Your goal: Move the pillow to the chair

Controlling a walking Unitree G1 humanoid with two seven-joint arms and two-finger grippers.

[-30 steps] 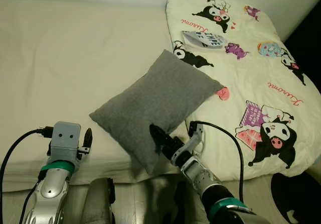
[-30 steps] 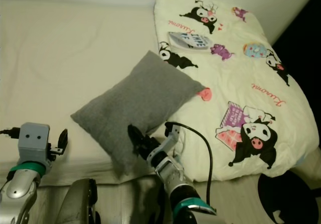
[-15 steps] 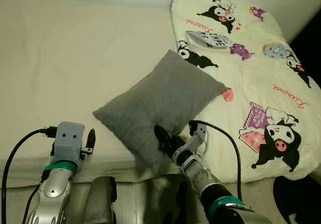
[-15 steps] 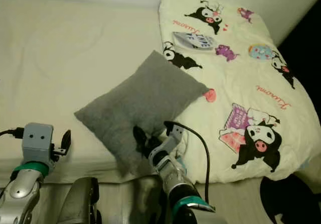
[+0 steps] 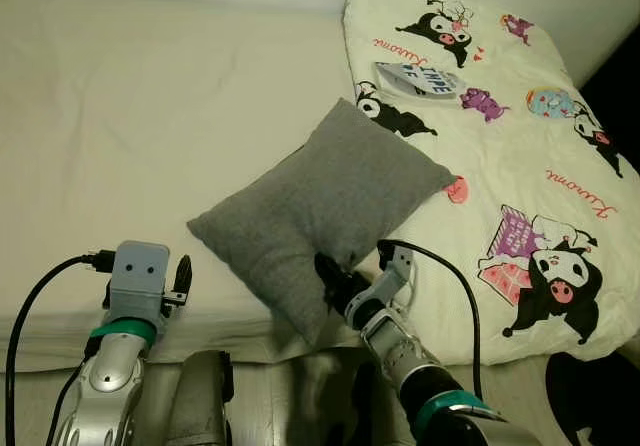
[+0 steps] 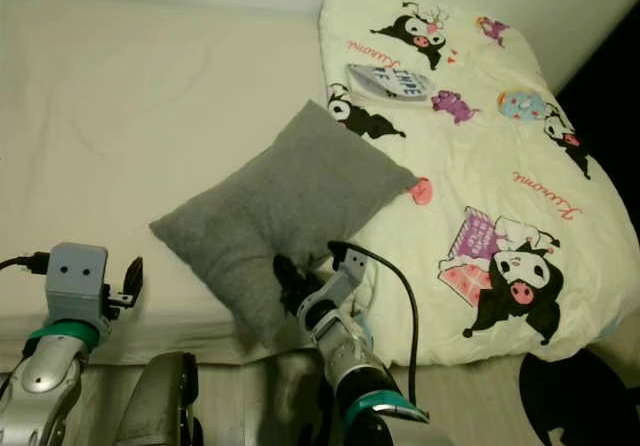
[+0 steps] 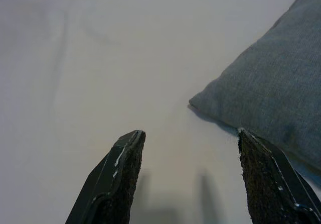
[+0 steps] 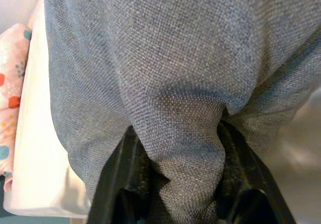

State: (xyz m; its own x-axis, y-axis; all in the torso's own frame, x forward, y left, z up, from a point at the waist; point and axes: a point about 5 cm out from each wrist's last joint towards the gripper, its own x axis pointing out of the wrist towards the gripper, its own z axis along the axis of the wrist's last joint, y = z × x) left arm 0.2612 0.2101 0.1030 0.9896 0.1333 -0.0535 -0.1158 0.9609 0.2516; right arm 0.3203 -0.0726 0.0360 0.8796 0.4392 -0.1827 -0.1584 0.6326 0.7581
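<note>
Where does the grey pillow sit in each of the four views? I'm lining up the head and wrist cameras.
Left eye view: grey pillow at centre, lying on the bed.
Right eye view: centre, a little further left.
Left wrist view: along the right edge, one corner pointing inward.
Right wrist view: close up, bunched between the right gripper's black fingers.
Shared landmark: the right gripper at the pillow's near corner.

We've got wide open cream bed [image 5: 150,116] to our left, bare all the way to its far edge. The grey pillow [image 5: 320,206] blocks the middle near the bed's front edge, and our right gripper [image 5: 335,284] is bunched into its near corner. The cartoon-print blanket [image 5: 520,156] covers the bed's right side, touching the pillow. Our left gripper [image 7: 188,176] has free sheet ahead, the pillow's corner just beside it.
</note>
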